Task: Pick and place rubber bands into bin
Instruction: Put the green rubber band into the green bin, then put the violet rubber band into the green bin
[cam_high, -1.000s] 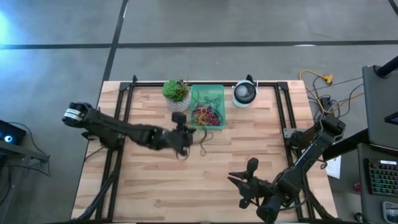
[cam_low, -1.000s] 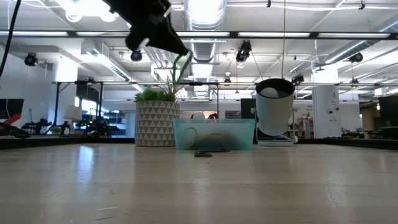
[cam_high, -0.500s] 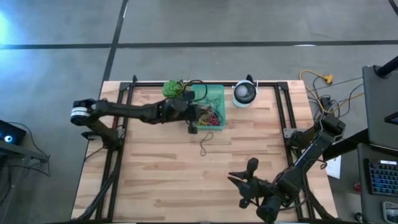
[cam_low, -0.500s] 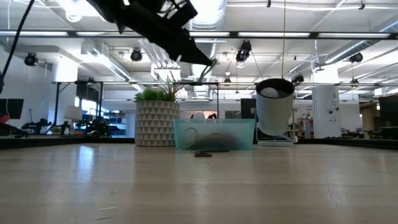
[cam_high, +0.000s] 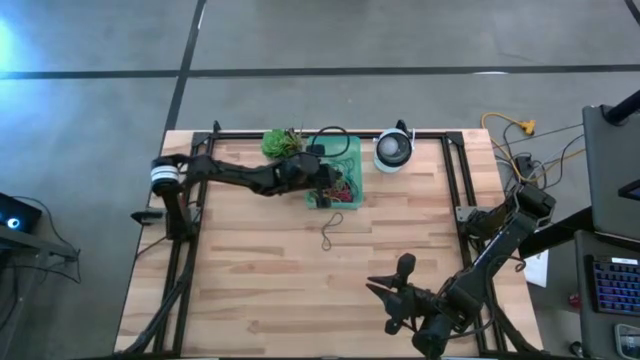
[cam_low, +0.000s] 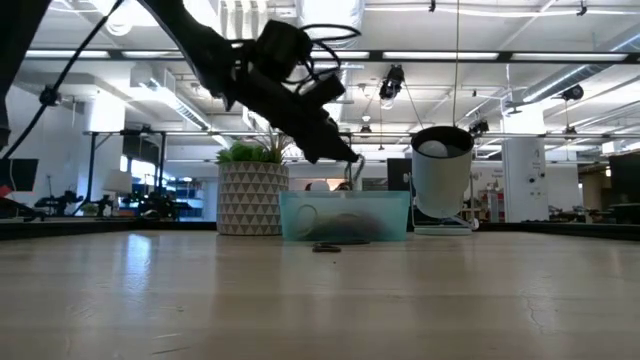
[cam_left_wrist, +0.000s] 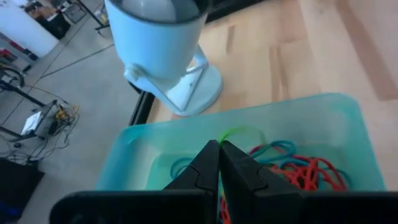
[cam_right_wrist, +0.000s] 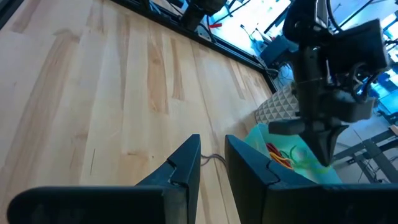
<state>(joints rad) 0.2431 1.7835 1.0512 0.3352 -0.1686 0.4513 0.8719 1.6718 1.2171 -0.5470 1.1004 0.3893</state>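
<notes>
Your bin (cam_high: 349, 152) is a small see-through mint-green tray with low walls, sitting flat on the table near the middle of its far edge. Inside you've got a tangled heap of rubber bands (cam_high: 340, 186), mostly red, with some teal and yellow-green ones mixed in, piled toward the near end of the bin. From the left wrist view you can see one green band (cam_left_wrist: 239, 134) pinched up above the heap. One more stray band (cam_high: 328, 232) lies as a dark, thin, stretched-out loop on the bare wood, just off the bin's near side.
</notes>
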